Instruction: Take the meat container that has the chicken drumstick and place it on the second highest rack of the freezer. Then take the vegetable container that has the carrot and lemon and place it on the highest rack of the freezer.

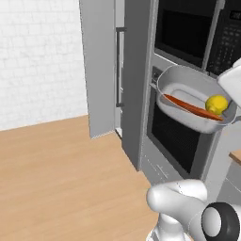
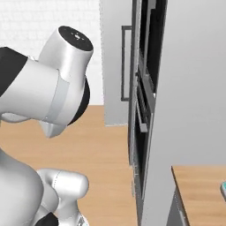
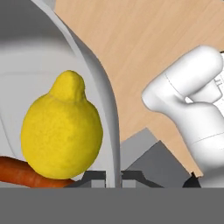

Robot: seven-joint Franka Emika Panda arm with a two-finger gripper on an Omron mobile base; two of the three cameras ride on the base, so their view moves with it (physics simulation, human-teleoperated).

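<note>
Gripper (image 3: pixel 113 177) is clamped on the rim of the vegetable container (image 3: pixel 94 65), one dark fingertip each side of the grey wall, jaws nearly together w/ only the rim between. In the left base view the container (image 1: pixel 181 77) is held up in the air in front of the dark oven door (image 1: pixel 172 136), well above the wood floor (image 1: pixel 56 174), tilted so its open side faces the camera. Carrot (image 1: pixel 190 107) lies inside, long axis diagonal, thin tip toward upper left, thicker end lower right by the lemon (image 1: pixel 216 104). Lemon sits at the low right end, touching the carrot; in hand view its nub points up. Freezer (image 1: pixel 101 66) stands left of the oven stack, door open, long dark bar handle (image 1: pixel 118 66) vertical.
</note>
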